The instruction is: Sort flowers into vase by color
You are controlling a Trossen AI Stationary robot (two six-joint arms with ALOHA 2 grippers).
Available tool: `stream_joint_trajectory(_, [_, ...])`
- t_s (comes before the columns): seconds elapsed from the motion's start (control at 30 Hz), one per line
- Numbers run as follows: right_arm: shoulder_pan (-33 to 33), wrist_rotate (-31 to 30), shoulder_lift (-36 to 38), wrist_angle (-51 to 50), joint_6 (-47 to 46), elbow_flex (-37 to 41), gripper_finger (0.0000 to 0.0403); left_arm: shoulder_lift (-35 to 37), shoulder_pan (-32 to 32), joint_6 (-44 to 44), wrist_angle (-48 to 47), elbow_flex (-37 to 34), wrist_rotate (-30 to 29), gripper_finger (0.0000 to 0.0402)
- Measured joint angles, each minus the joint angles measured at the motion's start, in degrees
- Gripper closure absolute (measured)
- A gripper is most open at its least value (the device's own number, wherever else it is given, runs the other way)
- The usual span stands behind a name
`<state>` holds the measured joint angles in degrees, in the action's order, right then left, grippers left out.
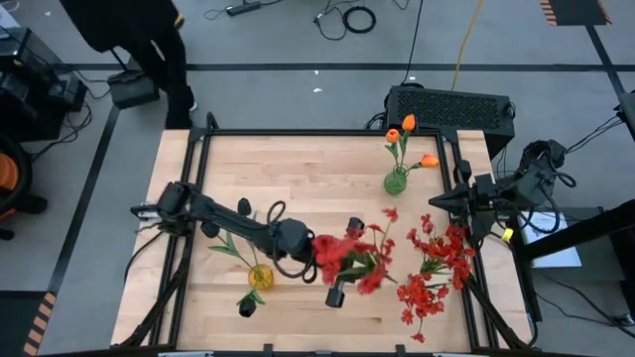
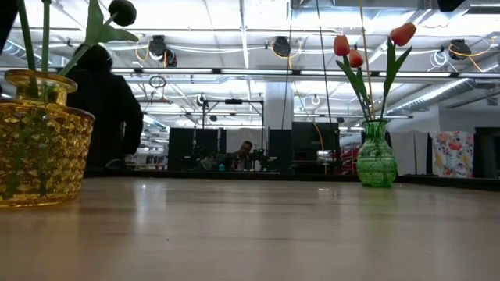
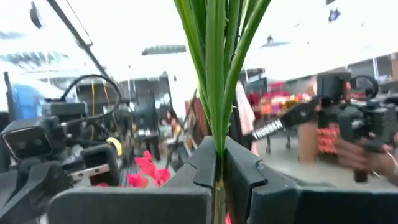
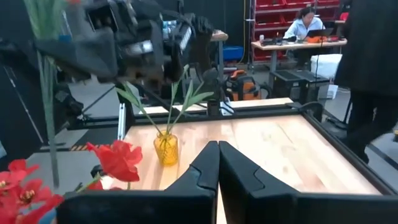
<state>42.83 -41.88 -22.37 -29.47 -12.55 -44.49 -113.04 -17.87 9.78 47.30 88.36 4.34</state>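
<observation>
Lower centre of high view: left gripper [image 1: 327, 260] clamped on red flower [image 1: 349, 260] stem, lifted clear for vasing | right gripper [image 1: 442, 201] at right edge, closed empty, parked | yellow vase [image 1: 260, 277] just left.

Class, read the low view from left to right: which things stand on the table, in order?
Yellow vase holding green stems, at the left edge → green vase holding orange tulips, right of centre.
</observation>
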Motion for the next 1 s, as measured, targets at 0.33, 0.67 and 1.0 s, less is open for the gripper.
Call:
stream_joint_trajectory(0.33, [0.0, 0.2, 0.0, 1.1, 1.2, 0.0, 0.0403, -5.9, 5.3, -5.6, 8.8, 0.0, 6.0, 0.0385])
stream_joint_trajectory(0.67, [0.0, 0.0, 0.0, 1.5, 1.7, 0.0, 0.0403, -6.9, 9.2, -6.3, 10.5, 0.0, 12.2, 0.0385])
stream_joint_trajectory(1.0, [0.0, 0.0, 0.0, 1.4, 1.4, 0.0, 0.0403, -9.0, 12.6, -11.0, 17.6, 0.1, 20.1, 0.0385])
